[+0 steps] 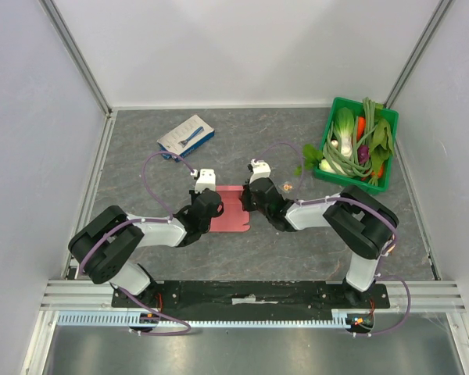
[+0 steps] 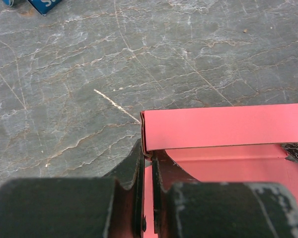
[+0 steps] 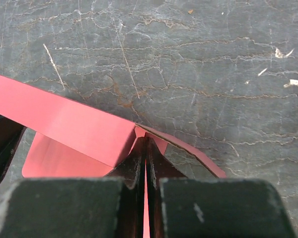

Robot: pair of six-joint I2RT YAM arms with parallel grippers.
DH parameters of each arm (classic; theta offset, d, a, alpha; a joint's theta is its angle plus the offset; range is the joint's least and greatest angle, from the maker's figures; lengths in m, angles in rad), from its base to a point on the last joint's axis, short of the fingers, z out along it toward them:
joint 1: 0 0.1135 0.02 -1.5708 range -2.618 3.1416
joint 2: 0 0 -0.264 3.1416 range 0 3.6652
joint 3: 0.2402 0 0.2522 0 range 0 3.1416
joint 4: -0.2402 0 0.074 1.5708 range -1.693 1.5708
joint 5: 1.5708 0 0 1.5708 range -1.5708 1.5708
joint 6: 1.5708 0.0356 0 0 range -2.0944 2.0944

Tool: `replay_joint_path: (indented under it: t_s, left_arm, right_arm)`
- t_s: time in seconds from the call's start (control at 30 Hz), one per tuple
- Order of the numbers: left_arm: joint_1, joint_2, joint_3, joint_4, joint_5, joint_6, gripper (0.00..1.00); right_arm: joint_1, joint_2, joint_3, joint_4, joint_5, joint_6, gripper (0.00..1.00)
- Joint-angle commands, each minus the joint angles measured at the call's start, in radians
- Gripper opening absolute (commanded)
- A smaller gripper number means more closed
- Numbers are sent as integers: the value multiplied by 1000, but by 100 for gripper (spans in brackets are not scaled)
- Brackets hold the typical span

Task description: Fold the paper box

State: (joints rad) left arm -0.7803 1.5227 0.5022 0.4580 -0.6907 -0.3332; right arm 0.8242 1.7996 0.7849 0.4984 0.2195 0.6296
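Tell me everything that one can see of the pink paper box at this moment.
The paper box is a thin, plain pink-red card sheet, partly folded. It lies on the grey table between the two arms. Its base is flat, and one long flap stands raised and looks doubled over along a sharp crease. The left claw pinches the flap's left end and the right claw pinches its right end.

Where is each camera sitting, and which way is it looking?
Top camera: up high behind the robot, looking down at the table; both arms show, left hand and right hand at the paper box.
Left wrist camera: on the left arm, looking past its own fingers at the box's raised wall.
Right wrist camera: on the right arm, looking past its fingers at a pinched flap.
All three share the pink box.
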Motion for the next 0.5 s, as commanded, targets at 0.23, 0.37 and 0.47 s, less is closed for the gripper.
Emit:
replay_joint_path:
  t_s: [0.23,0.37,0.47]
  left_arm:
    - [-8,-13,10,5,-1,-21,2]
    - [-10,-13,9,5,-4,-21,2]
    - [-10,-16,7,5,-6,-18,2]
  right_arm:
    - [39,99,57,28,58,8,9]
    - [39,101,50,37,54,10,13]
    - [39,73,43,11,58,2,20]
